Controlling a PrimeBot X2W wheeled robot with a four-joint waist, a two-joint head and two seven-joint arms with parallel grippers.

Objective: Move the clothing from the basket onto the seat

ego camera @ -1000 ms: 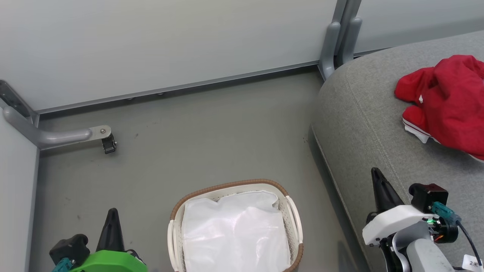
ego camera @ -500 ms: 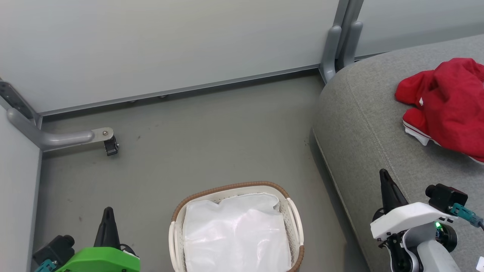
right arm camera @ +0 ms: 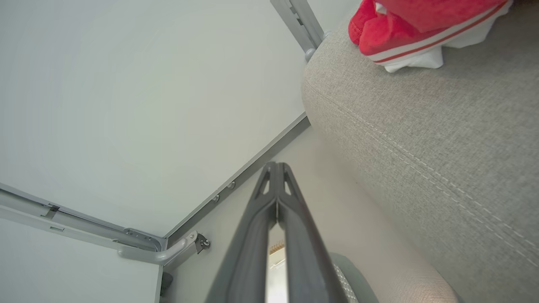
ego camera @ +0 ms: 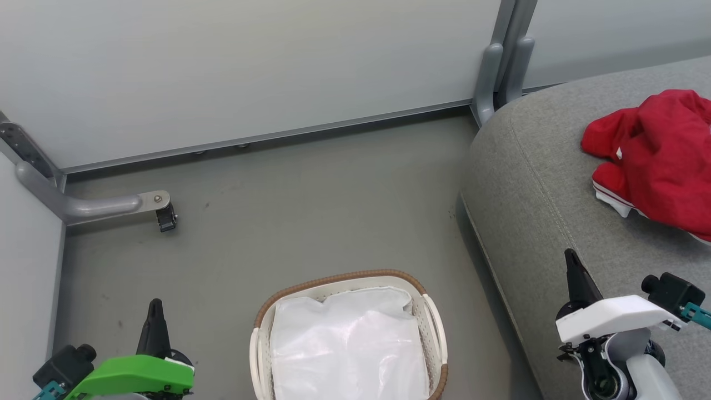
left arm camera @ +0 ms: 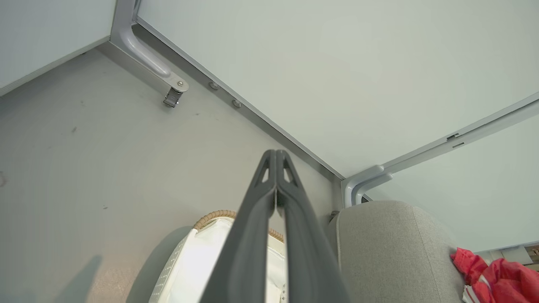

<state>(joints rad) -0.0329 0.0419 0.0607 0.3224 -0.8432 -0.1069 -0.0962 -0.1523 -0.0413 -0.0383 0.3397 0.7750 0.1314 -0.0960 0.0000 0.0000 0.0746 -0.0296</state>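
Observation:
The red clothing [ego camera: 661, 158] with white striped trim lies crumpled on the grey seat [ego camera: 550, 183] at the right; it also shows in the left wrist view [left arm camera: 497, 273] and the right wrist view [right arm camera: 404, 29]. The white basket [ego camera: 427, 328] with its brown rim stands on the floor at bottom centre, holding just its white liner [ego camera: 347, 347]. My left gripper [ego camera: 155, 304] is shut and empty at the lower left, left of the basket. My right gripper [ego camera: 570, 255] is shut and empty over the seat's front edge, well short of the clothing.
Pale partition walls [ego camera: 250, 66] close off the back and left. A grey bracket foot with a caster [ego camera: 158, 208] juts onto the floor at left, and a grey post [ego camera: 497, 61] stands at the seat's back corner. Bare grey floor [ego camera: 311, 211] lies between basket and wall.
Both grippers have kept about the same place in the head view, staying shut. The whole picture has shifted slightly down, so the camera moved. Clothing and basket lie as before.

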